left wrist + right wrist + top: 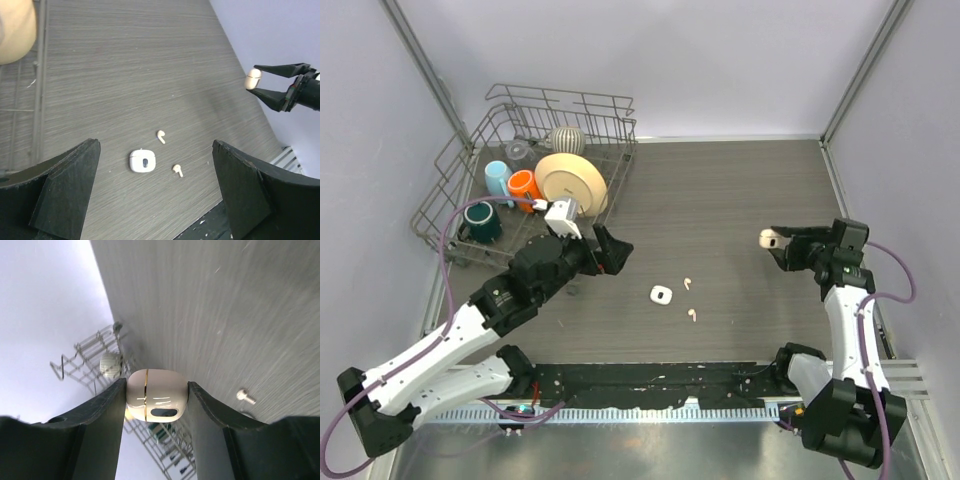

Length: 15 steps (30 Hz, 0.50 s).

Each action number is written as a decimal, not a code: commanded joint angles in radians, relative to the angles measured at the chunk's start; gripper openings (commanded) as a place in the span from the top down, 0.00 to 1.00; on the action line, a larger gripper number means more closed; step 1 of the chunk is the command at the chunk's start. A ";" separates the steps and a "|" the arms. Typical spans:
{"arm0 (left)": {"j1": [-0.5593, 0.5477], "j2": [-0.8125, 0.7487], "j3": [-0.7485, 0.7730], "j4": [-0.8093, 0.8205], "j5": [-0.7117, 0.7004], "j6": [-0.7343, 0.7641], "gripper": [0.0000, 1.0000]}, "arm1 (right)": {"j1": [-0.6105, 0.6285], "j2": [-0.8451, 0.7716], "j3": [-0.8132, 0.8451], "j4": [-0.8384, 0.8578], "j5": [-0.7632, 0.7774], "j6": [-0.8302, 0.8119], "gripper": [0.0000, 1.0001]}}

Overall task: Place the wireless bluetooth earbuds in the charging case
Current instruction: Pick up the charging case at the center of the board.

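A closed white charging case [661, 295] lies mid-table; it also shows in the left wrist view [143, 160]. Two tiny white earbuds lie beside it, one just behind [687, 283] [161, 136] and one in front to the right [692, 315] [177, 170]. No other earbuds show. My left gripper [613, 250] [155, 144] is open and empty, hovering left of and behind the case. My right gripper [772, 240] [157, 386] is shut on a second white case with a gold seam [156, 395] [253, 78], held above the table at the right. One earbud [245, 396] shows beyond it.
A wire dish rack [450, 190] stands at the back left with a cream plate [570, 180], an orange cup [524, 186], a blue cup [497, 177] and a dark green mug [480, 222]. Walls close in the left, back and right. A black strip [660, 385] runs along the near edge.
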 commanded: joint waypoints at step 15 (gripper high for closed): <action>-0.001 0.407 0.528 -0.570 -0.269 -0.153 0.00 | 0.299 0.060 0.099 0.267 -0.063 0.190 0.99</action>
